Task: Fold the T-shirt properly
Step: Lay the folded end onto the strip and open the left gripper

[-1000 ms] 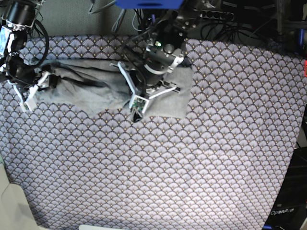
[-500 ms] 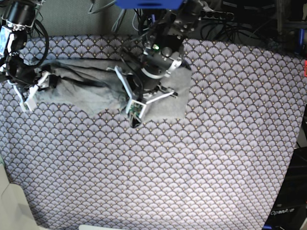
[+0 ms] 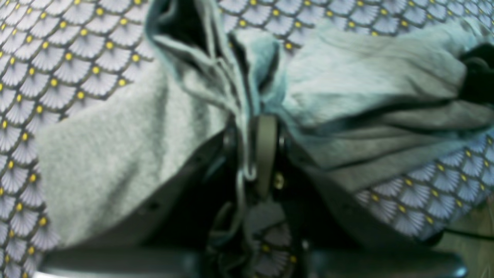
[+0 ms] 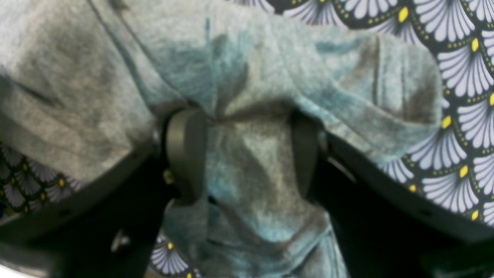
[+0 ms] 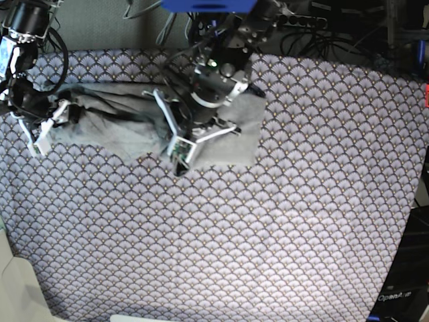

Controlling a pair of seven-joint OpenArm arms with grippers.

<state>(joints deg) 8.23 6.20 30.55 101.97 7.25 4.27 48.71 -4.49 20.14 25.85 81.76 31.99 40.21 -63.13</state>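
Observation:
The light grey T-shirt [image 5: 114,131] lies crumpled across the back left of the patterned table cloth [image 5: 268,221]. My left gripper [image 5: 184,134] reaches down onto its middle. In the left wrist view this gripper [image 3: 252,123] is shut on a thin fold of the T-shirt [image 3: 100,154], which rises bunched beyond the pads. My right gripper [image 5: 50,121] sits at the shirt's left end. In the right wrist view its jaws [image 4: 245,127] stand wide, and a thick bunch of T-shirt [image 4: 96,77] fills the gap between them.
Cables and dark equipment [image 5: 301,23] crowd the table's back edge. The cloth's left edge [image 5: 8,231] drops to a pale floor. A black box [image 5: 402,292] stands at the front right corner.
My left gripper has moved a little to the left with its fold, and the shirt's right part has shifted with it. The right arm has not moved.

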